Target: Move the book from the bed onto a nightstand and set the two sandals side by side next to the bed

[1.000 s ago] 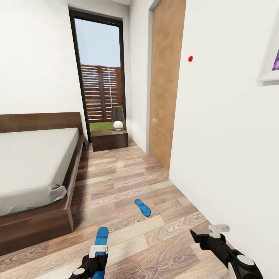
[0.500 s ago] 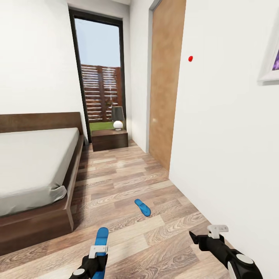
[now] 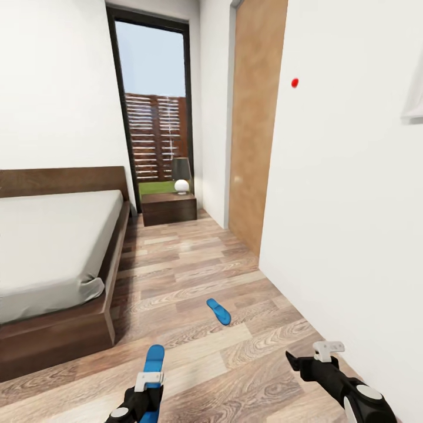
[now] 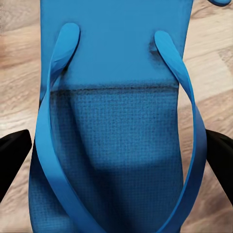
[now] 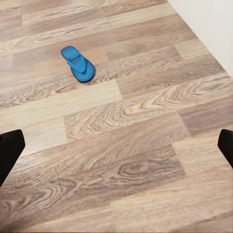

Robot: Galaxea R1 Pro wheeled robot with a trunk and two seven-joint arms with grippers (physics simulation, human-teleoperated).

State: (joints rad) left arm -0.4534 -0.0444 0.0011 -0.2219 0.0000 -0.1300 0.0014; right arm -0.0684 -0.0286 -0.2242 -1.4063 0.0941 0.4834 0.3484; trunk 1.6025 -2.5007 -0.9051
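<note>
One bright blue sandal (image 3: pixel 155 359) is held low over the wood floor, with my left gripper (image 3: pixel 149 389) shut on it. In the left wrist view this sandal (image 4: pixel 116 97) spans the frame between the black fingertips (image 4: pixel 12 154). The other sandal (image 3: pixel 218 311) lies flat on the floor ahead, out in the aisle to the right of the bed (image 3: pixel 53 247). My right gripper (image 3: pixel 308 356) hangs open near the right wall, and its wrist view shows the lying sandal (image 5: pixel 77 64) ahead over bare planks. A nightstand (image 3: pixel 169 208) stands past the bed's head. The book is out of view.
A lamp (image 3: pixel 181 175) with a round white base sits on the nightstand before a tall dark-framed window (image 3: pixel 155 106). A wooden door (image 3: pixel 254 129) and a white wall (image 3: pixel 352 205) bound the aisle on the right. The plank floor (image 3: pixel 194 264) runs between bed and wall.
The whole picture has shifted slightly, so the camera has moved a little. Both grippers and both sandals keep their places.
</note>
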